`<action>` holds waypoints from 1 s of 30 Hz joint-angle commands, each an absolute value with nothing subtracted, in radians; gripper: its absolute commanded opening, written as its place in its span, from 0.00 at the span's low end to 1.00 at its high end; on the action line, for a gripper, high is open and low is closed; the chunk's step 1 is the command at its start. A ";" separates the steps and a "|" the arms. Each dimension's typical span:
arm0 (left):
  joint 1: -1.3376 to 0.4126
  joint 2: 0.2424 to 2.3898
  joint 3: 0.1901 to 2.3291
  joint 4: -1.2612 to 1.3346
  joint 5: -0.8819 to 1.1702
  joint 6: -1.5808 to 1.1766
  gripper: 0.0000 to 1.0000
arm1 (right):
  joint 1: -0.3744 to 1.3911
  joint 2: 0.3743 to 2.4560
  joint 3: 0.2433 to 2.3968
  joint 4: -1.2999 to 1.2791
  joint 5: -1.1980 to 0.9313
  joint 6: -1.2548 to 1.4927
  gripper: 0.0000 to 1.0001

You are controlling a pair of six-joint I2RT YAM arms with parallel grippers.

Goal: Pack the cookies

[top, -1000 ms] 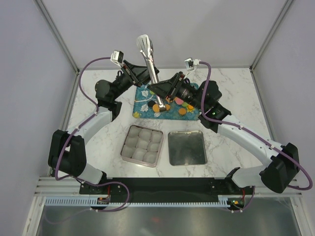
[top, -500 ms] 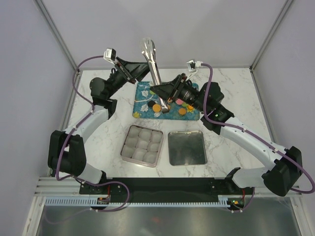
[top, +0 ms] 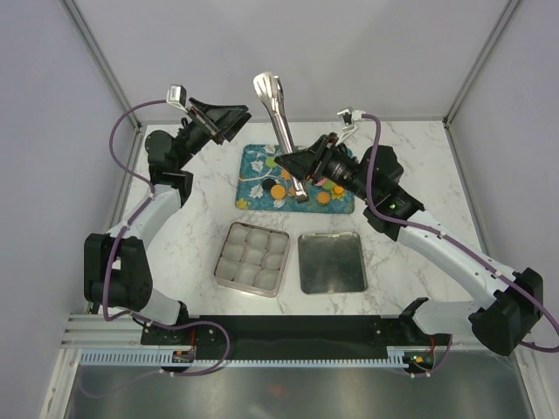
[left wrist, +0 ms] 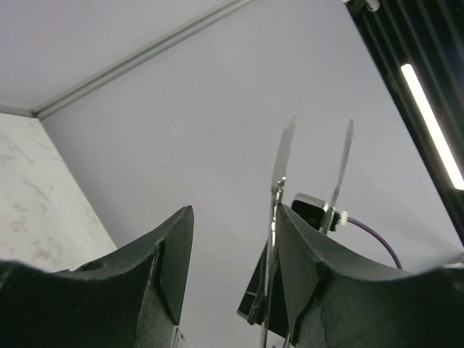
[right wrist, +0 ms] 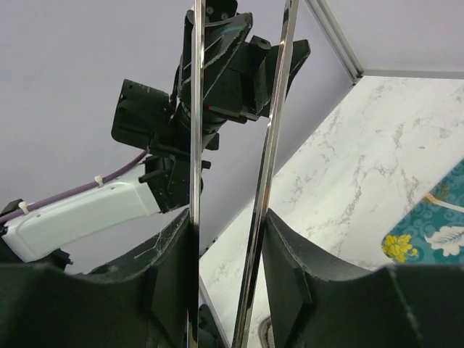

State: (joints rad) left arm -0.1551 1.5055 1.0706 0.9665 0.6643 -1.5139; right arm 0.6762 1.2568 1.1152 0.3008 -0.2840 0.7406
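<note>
Right gripper (top: 294, 162): jaws clamped across both arms of the tongs (top: 278, 118), partway down their length. The wrist view shows the two arms pinched but not pressed together.
Tongs: tilted, tips up and toward the back wall, joined handle end down, high over the teal tray (top: 253, 164).
Left gripper (top: 225, 118): jaws apart and empty, raised off to the left rear, well apart from the tray.
Cookies (top: 278, 191): all on the teal tray, mostly orange, clustered mid-tray and to the right. None are in the tin.
Nine-cell tin (top: 253, 256): in front of the tray, liners in every cell, no cookie visible in it.
Flat metal lid (top: 332, 262): just to the right of the tin on the table (top: 410, 166).
Step (judged): before the first pick, tongs held high, not yet lining up on a cookie.
Next move calls for: tongs turned tips down and lowered, tips set either side of one disc, squeeze harder, lift, then carry to a cell.
</note>
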 commanded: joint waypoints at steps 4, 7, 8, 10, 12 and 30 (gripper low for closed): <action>-0.143 1.425 1.094 0.515 0.674 -1.229 0.57 | 0.666 1.226 1.201 0.049 -0.203 0.615 0.47; -0.144 1.378 1.111 0.258 0.624 -1.073 0.57 | 0.658 1.235 1.232 -0.089 -0.161 0.560 0.46; -0.143 1.349 1.109 0.217 0.606 -1.048 0.56 | 0.657 1.236 1.238 -0.116 -0.146 0.543 0.47; -0.150 1.313 1.101 0.104 0.589 -1.007 0.56 | 0.657 1.249 1.259 -0.198 -0.100 0.503 0.47; -0.152 1.255 1.094 0.022 0.568 -0.939 0.56 | 0.655 1.262 1.279 -0.271 -0.069 0.477 0.47; -0.230 0.982 1.129 -0.589 0.426 -0.388 0.56 | 0.643 1.462 1.402 -0.586 0.133 0.273 0.48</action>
State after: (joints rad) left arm -0.2211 1.0149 1.1110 -0.5011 0.4644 -0.5312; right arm 0.6540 1.4567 1.3521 -0.5419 0.0784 0.3229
